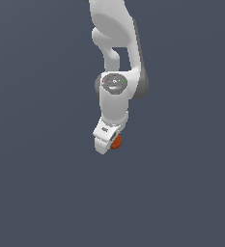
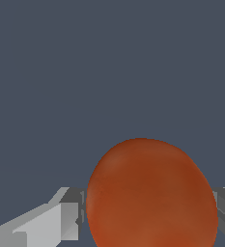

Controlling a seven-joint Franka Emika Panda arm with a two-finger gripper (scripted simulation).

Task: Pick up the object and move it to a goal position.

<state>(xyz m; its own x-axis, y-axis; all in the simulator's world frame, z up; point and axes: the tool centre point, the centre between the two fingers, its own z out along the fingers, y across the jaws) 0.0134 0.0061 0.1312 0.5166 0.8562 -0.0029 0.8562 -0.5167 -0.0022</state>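
Plainly, the gripper is clamped on the orange-red ball, one grey finger pressed against each side of it. Seen from outside, the ball peeks from beneath the white arm. No readable writing shows anywhere.

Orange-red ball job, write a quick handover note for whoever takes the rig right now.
Hand: shut on the small orange-red mottled ball; the wrist view shows a finger pressed against each side.
Ball: at the tip of the white arm, mostly hidden behind the hand in the exterior view.
Done: the grasp.
Left: carry the ball to the goal. No goal marker shows in either view, and I cannot tell whether the ball is off the surface.
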